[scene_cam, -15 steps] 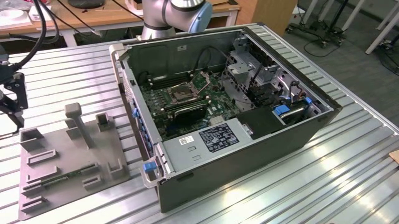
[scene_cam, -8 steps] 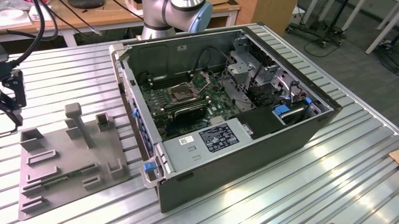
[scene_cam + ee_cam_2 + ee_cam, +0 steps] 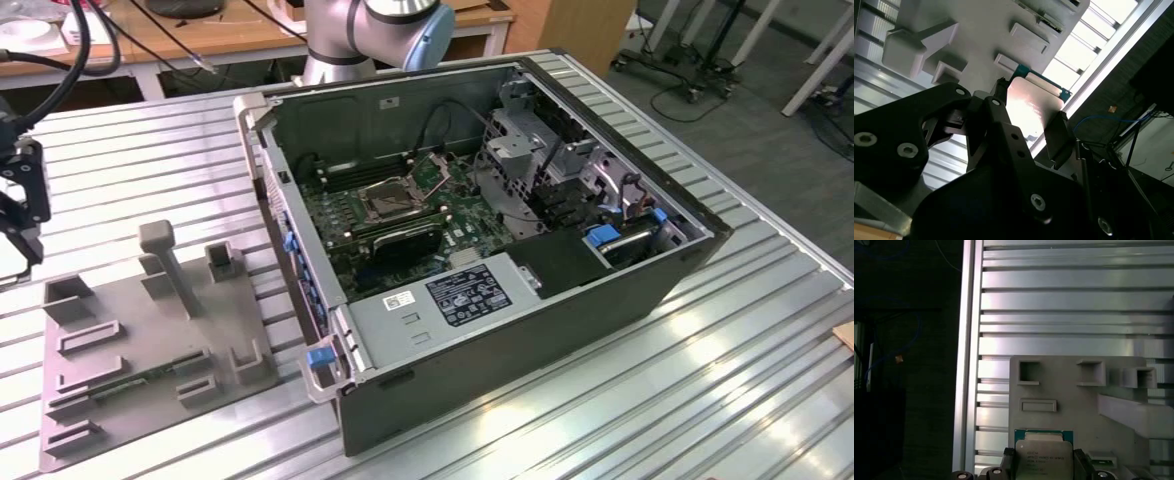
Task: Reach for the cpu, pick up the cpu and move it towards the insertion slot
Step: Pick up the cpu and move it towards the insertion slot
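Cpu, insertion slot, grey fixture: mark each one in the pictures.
cpu [image 3: 1044, 459]: first wrist view, middle of its silvery metal face.
insertion slot [image 3: 387, 194]: exterior view, dark centre of the socket.
grey fixture [image 3: 150, 335]: exterior view, bare part of its base plate.

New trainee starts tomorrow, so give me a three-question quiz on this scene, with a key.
1. True or false: the small square silvery-faced cpu lies in the square metal-framed insertion slot.
2. What flanks the cpu in both wrist views? A) fingers of the black claw B) long memory slots C) blue cables
3. Fill in: the grey plastic fixture rests on the ribbed metal ____.
Key: 1 false; 2 A; 3 table.
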Tool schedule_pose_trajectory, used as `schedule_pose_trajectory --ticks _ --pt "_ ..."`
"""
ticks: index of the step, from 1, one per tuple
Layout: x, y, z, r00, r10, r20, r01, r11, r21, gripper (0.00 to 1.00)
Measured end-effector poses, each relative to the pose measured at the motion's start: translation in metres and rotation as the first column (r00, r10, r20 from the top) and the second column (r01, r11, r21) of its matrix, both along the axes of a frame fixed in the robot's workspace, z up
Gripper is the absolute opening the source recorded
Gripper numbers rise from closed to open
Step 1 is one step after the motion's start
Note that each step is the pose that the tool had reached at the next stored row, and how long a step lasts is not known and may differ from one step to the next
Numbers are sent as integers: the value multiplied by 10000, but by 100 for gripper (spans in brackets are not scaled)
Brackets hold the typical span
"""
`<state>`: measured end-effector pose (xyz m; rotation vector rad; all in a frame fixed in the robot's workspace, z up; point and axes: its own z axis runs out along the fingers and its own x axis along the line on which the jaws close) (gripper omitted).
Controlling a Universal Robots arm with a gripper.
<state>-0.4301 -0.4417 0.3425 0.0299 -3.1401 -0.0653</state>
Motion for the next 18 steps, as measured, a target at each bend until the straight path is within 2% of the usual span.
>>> schedule_pose_trajectory --ticks 18 --pt "28 0 24 10000 -1 -2 1 10000 -1 54"
